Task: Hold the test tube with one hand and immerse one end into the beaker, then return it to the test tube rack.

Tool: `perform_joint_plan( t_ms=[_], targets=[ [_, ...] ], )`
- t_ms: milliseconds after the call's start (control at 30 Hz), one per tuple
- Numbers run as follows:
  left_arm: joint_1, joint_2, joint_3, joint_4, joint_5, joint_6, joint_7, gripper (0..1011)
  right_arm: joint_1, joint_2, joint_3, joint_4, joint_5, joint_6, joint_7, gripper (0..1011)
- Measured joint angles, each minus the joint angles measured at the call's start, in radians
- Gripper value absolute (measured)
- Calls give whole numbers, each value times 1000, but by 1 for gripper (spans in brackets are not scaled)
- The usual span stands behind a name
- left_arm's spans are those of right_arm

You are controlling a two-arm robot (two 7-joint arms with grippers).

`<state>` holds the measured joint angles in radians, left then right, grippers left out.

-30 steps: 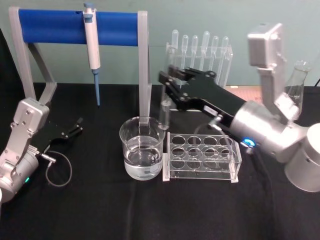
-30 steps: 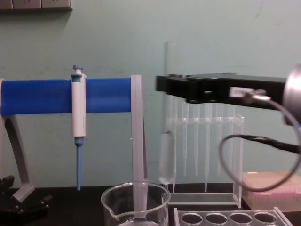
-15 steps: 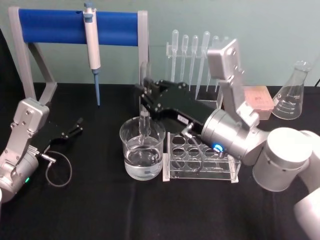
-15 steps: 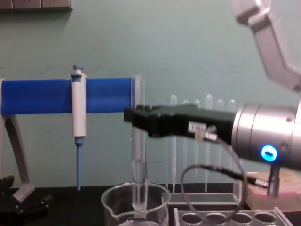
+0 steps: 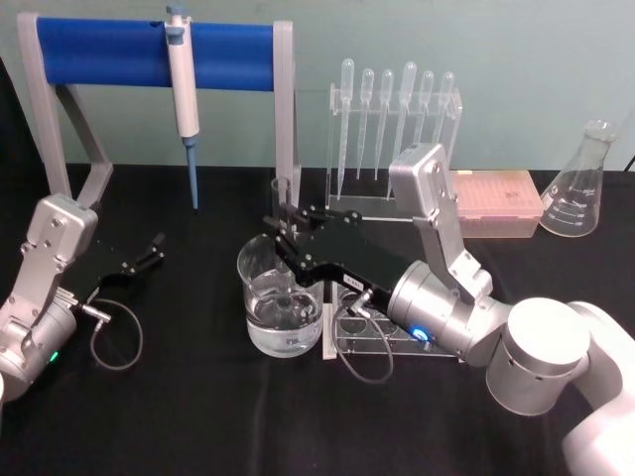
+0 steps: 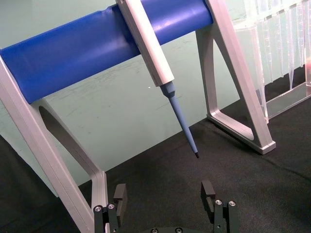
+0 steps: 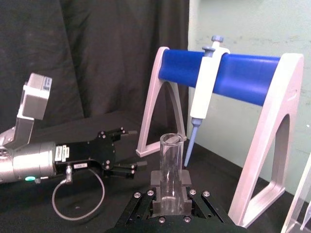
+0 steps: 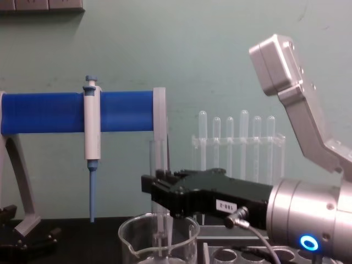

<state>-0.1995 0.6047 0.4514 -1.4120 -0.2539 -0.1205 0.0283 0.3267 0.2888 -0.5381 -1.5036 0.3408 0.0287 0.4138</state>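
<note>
The test tube [image 5: 281, 201] stands upright with my right gripper [image 5: 287, 236] shut on its middle, directly over the beaker [image 5: 260, 309], which holds clear water. The tube's lower end reaches down inside the beaker [image 8: 132, 240]; how deep it sits in the water I cannot tell. From the chest, the test tube [image 8: 158, 157] rises above the right gripper [image 8: 155, 191]. The right wrist view has the test tube [image 7: 171, 162] clamped between the black fingers. My left gripper [image 5: 150, 251] rests open on the cloth at the left, and shows as the left gripper [image 6: 164, 193] with nothing between its fingers.
A clear tube rack [image 5: 438, 324] stands just right of the beaker, under my right arm. Behind are the blue stand [image 5: 119, 54] with a hanging pipettor [image 5: 182, 89], a pipette rack [image 5: 397, 119], a pink tip box [image 5: 496, 213] and a flask [image 5: 580, 188].
My right gripper has carried the test tube left from above the rack to the beaker, then down, so the tube's lower end now sits inside the beaker. The left arm has not moved.
</note>
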Motion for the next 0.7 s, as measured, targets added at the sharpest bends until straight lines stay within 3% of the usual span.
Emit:
perform_joint_plan(
  t_ms=[700],
  targets=[
    [0, 0, 0, 0, 0, 0, 0, 1000, -33, -6, 19, 1, -13, -5, 5, 224]
  ],
)
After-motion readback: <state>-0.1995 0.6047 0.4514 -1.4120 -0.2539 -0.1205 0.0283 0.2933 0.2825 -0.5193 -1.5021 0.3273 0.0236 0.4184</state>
